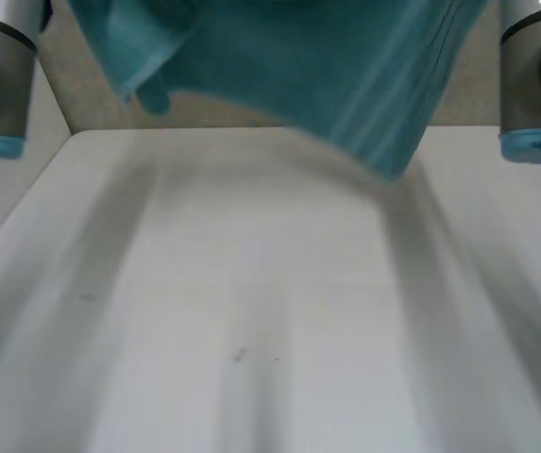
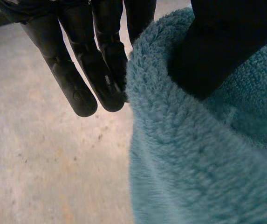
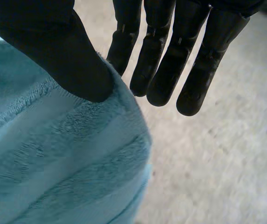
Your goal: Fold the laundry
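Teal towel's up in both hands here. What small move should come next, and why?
Probably lower the towel flat onto the table: the left robot hand and right robot hand each pinch its edge, and it hangs mostly spread, not bunched.

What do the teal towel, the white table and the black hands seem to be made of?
The towel looks like soft terry cloth, perhaps cotton or microfibre: fuzzy pile, with flatter woven stripes. The table looks like a smooth matt white board, perhaps laminate, with faint small marks. The left hand and right hand look black and slightly shiny: plastic or rubber, I cannot tell which.
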Motion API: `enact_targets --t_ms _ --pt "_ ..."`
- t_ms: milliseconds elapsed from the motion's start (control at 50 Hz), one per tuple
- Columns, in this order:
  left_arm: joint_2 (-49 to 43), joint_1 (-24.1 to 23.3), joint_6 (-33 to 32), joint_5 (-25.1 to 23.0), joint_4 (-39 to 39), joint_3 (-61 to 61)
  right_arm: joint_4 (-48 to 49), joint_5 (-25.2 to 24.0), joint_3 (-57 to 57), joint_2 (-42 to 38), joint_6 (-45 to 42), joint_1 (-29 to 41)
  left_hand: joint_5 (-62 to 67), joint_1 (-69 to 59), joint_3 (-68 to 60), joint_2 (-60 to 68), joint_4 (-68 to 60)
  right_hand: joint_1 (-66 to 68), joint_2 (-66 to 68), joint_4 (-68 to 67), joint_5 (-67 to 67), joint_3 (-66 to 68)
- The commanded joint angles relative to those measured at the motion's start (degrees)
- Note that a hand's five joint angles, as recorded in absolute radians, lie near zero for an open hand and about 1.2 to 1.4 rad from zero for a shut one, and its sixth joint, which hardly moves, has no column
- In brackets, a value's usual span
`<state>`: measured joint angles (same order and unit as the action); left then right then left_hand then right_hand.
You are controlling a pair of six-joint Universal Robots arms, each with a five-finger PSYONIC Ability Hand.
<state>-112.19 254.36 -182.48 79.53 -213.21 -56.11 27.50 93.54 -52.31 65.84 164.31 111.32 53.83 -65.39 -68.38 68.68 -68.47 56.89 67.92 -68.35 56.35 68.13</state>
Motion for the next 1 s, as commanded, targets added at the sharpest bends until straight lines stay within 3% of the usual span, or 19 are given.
enact_targets --t_ms 20,120,160,280,320,380,420,440,480,500,520,720,760,880,980,1000 --pt "2.0 2.9 5.6 -4.5 0.2 -8.3 1.5 -6.0 -17.8 7.3 0.1 0.0 16.2 -14.6 -11.6 11.3 -11.5 23.1 12.1 -11.7 13.7 11.9" --pt "1.2 3.2 5.6 -11.5 5.0 -15.8 -2.3 -9.2 -28.3 9.9 -0.8 -0.1 16.2 -14.6 -11.6 11.3 -11.5 23.1 12.1 -11.7 13.7 11.9" --pt "-0.1 3.3 5.4 -14.7 10.3 -19.8 -4.2 -9.9 -31.4 9.9 -1.4 -0.3 16.2 -14.6 -11.6 11.3 -11.5 23.1 12.1 -11.7 13.7 11.9" --pt "-2.9 4.6 1.5 -15.8 18.1 -24.6 -9.7 -11.8 -42.1 9.1 -6.2 -2.0 16.2 -14.6 -11.6 11.3 -11.5 23.1 12.1 -11.7 13.7 11.9" --pt "-5.0 5.4 -5.3 -15.6 22.2 -26.8 -9.7 -11.9 -44.0 8.0 -7.3 -2.3 16.2 -14.6 -11.6 11.3 -11.5 23.1 12.1 -11.7 13.7 11.9" --pt "-5.8 5.7 -9.9 -15.6 24.1 -27.6 -10.1 -11.8 -46.3 5.5 -8.7 -2.9 16.2 -14.6 -11.6 11.3 -11.5 23.1 12.1 -11.7 13.7 11.9" --pt "-7.1 6.2 -18.5 -15.3 27.6 -28.4 -9.7 -11.8 -47.2 5.1 -8.7 -2.9 16.2 -14.6 -11.6 11.3 -11.5 23.1 12.1 -11.7 13.7 11.9" --pt "-7.1 6.2 -18.5 -15.3 27.6 -28.4 -9.7 -11.7 -47.5 4.9 -8.7 -3.0 16.2 -14.6 -11.6 11.3 -11.5 23.1 12.1 -11.7 13.7 11.9" --pt "-8.0 6.4 -24.8 -15.0 30.4 -28.8 -9.7 -11.7 -47.7 4.8 -8.6 -3.6 2.3 -0.8 2.2 -2.5 2.3 23.1 12.1 -11.7 13.7 11.9" --pt "-8.0 6.4 -24.9 -15.0 30.4 -28.8 -9.7 -11.7 -47.8 4.8 -8.4 -4.3 2.2 -0.7 2.3 -2.6 2.4 23.1 12.1 -11.7 13.7 11.9" --pt "-8.1 6.4 -26.8 -14.9 31.7 -29.0 -9.7 -11.7 -47.8 4.8 -8.4 -4.3 -9.6 11.2 14.1 -14.4 14.2 23.1 12.1 -11.7 13.7 11.9" --pt "-3.6 4.0 -23.8 -14.8 33.3 -29.6 -7.8 -9.8 -46.1 5.1 -4.1 -7.7 -13.1 14.6 17.6 -17.9 17.7 23.1 12.1 -11.7 13.7 11.9" --pt "-0.8 2.0 -20.0 -14.7 33.4 -29.7 -7.8 -9.1 -45.8 5.0 -2.9 -7.9 -19.8 21.3 24.3 -24.6 24.4 23.1 12.1 -11.7 13.7 11.9" --pt "3.1 0.5 -16.7 -13.5 33.7 -32.6 -8.2 -8.4 -45.6 5.0 -0.7 -7.8 -31.6 33.1 36.1 -36.4 36.2 23.1 12.1 -11.7 13.7 11.9" --pt "7.6 -0.5 -15.9 -7.2 33.7 -38.7 -8.2 -8.4 -45.9 4.5 -0.7 -7.3 -34.4 36.0 39.0 -39.3 39.1 23.1 12.1 -11.7 13.7 11.9" --pt "8.8 -1.2 -15.5 -4.0 33.7 -40.6 -8.2 -8.3 -45.9 4.5 -0.7 -7.3 -34.6 36.2 39.2 -39.5 39.3 23.1 12.1 -11.7 13.7 11.9"
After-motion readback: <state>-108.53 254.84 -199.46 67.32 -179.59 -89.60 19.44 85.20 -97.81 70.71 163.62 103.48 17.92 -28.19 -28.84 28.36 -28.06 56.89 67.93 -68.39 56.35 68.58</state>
